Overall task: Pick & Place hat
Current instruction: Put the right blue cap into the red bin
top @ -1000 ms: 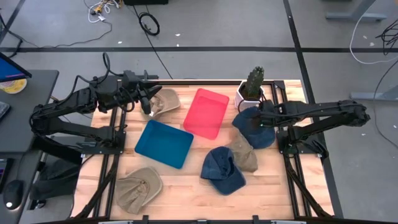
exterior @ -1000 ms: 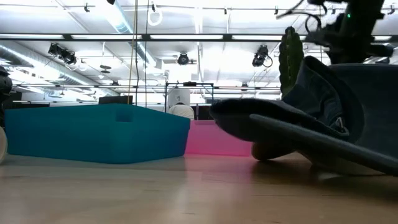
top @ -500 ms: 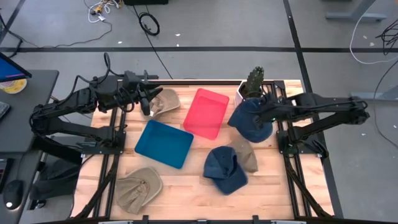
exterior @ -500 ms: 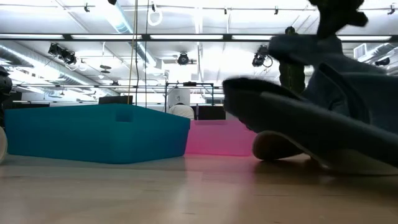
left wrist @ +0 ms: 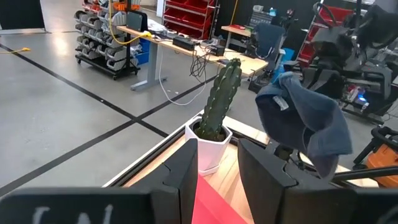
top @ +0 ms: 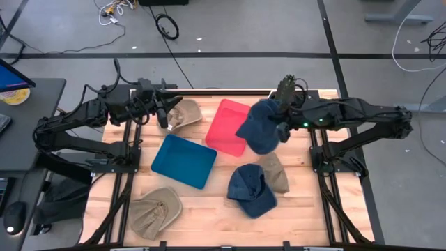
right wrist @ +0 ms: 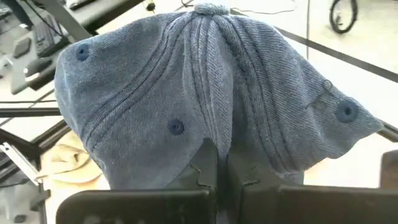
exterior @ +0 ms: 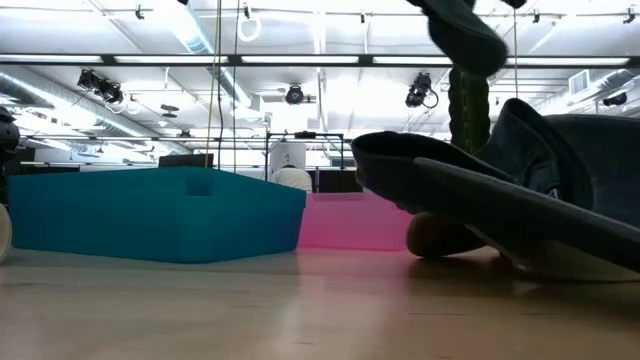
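Between the clenched fingers of the right gripper (right wrist: 217,168), the blue hat (top: 261,125) hangs aloft; just beyond lies the red bin (top: 230,125). Advise centring over it before release. Left gripper (top: 167,111) idles, fingers parted.

Blue hat (right wrist: 211,106): ribbed denim-like cloth, matt. Red tray (top: 231,126), blue tray (top: 183,160): smooth plastic. Counter (top: 209,209): pale wood planks, light sheen.
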